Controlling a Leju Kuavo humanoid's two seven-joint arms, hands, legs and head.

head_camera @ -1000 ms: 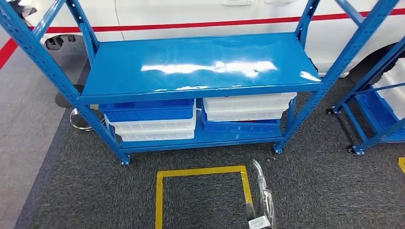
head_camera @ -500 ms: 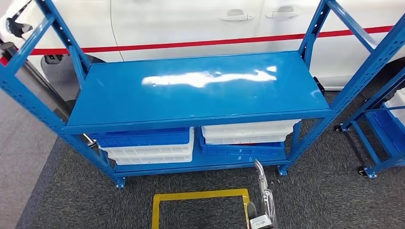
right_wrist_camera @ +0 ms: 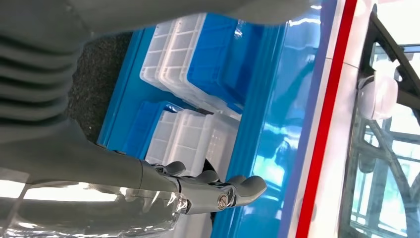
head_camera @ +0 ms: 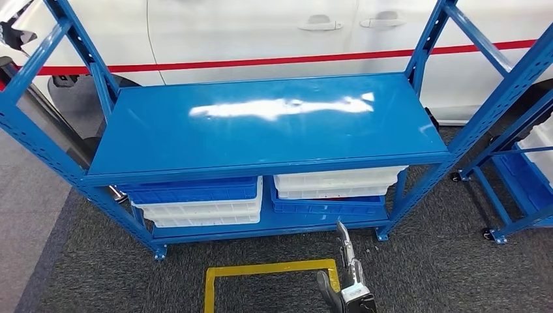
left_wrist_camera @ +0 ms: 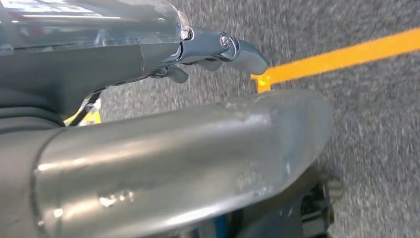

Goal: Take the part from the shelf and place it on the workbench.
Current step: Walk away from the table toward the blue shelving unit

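Shelf: a blue steel rack point(head_camera: 261, 130) stands straight ahead. Its glossy top deck is bare, and its front edge runs across the middle of the head view.
Uprights: perforated blue posts point(head_camera: 39, 140) rise at the corners, with slanted braces at both ends.
Lower deck: on the left a blue bin point(head_camera: 195, 190) sits on white bins point(head_camera: 202, 212). On the right a white bin point(head_camera: 336, 179) sits on a blue tray point(head_camera: 326, 205). The top deck overhangs them closely.
Part: cannot tell where it is, because the top deck hides what the bins hold.
Right hand point(head_camera: 352, 297): low in front of the rack's right half, above dark carpet point(head_camera: 424, 274). Its fingers point(right_wrist_camera: 250, 184) are stretched out with a slight curl and hold nothing.
Left hand point(left_wrist_camera: 213, 47): hangs over the carpet near the tape. Its fingers point(left_wrist_camera: 245, 54) are loosely extended and hold nothing.
Floor mark: a yellow tape square point(head_camera: 267, 268) lies just short of the rack's feet.
Right side: a second blue rack point(head_camera: 515, 176) on castors stands apart, with a strip of carpet between the two.
Behind: a white car point(head_camera: 261, 32) with a red stripe stands close behind the rack.
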